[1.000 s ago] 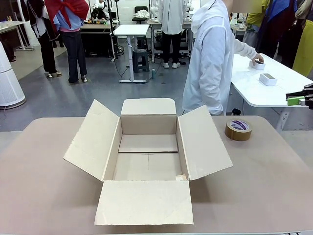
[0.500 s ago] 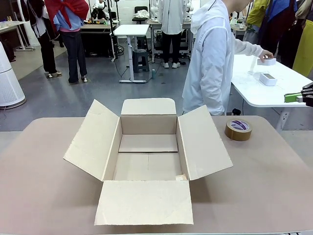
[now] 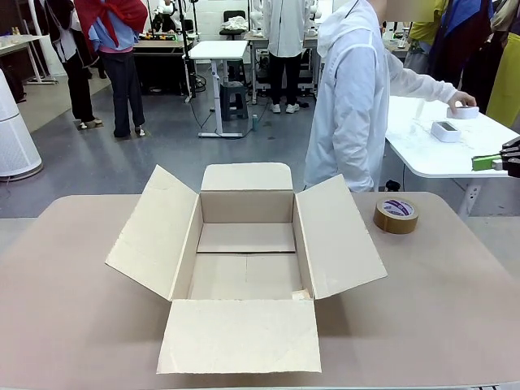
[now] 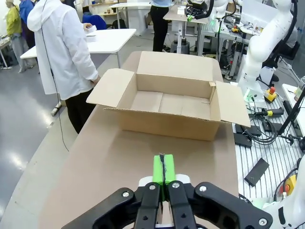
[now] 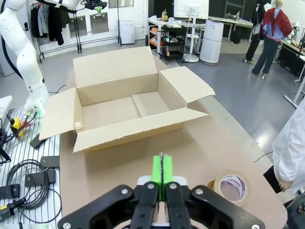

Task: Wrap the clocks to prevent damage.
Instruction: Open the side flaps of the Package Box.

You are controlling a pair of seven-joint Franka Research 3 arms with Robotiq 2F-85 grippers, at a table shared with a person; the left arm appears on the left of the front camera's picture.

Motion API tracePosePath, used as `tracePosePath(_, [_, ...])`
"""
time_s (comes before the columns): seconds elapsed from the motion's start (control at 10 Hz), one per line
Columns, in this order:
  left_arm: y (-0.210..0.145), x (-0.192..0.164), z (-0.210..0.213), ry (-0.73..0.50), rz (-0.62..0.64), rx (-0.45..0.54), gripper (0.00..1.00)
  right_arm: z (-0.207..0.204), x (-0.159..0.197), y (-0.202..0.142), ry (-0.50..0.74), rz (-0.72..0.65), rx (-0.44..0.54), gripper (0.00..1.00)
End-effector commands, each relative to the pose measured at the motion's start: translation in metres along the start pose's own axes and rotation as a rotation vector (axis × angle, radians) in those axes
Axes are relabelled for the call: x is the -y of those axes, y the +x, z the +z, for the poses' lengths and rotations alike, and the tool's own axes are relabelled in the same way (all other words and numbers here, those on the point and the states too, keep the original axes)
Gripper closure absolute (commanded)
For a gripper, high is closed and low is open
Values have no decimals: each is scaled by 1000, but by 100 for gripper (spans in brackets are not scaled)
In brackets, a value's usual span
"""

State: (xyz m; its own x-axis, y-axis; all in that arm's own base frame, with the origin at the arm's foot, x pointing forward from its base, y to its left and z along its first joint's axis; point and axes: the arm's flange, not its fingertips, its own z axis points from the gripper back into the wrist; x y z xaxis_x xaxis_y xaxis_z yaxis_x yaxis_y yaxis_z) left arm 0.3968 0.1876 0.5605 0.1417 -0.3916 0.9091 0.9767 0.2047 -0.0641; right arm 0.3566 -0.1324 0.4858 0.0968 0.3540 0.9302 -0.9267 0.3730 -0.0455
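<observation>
Clocks: probably sitting on the white side table off to the right past the work table, as those small white blocks, one under the person's hand; too small for calling it. Guessing light, hard-cased and fragile, so going for the flat sides, never the face. Seeing the cardboard box lying open mid-table, tape roll near its right flap. Seeing left gripper and right gripper both hanging above the tabletop, green pads squeezed fully together, gripping nothing.
</observation>
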Motion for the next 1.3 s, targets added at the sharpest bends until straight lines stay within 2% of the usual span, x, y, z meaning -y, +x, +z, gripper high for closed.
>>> tracePosePath(0.0, [0,1,1,-1,-6,2,100,1,0,-1,-4,-3,5,100])
tracePosePath(0.4, [0,0,0,0,0,0,99,0,0,0,0,0,0,99])
tracePosePath(0.5, [14,-6,-13,8,0,-116,100,-14,3,26,-40,9,-62,99])
tracePosePath(0.6, [41,-17,-29,0,-28,-253,100,-39,10,77,-52,34,-128,99])
tracePosePath(0.8, [98,-44,-73,-83,-46,-487,100,-86,31,144,-86,-9,-232,99])
tracePosePath(0.9, [120,-52,-105,-155,-55,-595,100,-116,34,168,-61,-49,-280,99])
tracePosePath(1.0, [137,-55,-143,-210,-43,-707,100,-151,31,183,-33,-62,-337,99])
tracePosePath(1.2, [164,-51,-216,-246,-36,-891,100,-219,15,179,-35,-66,-539,99])
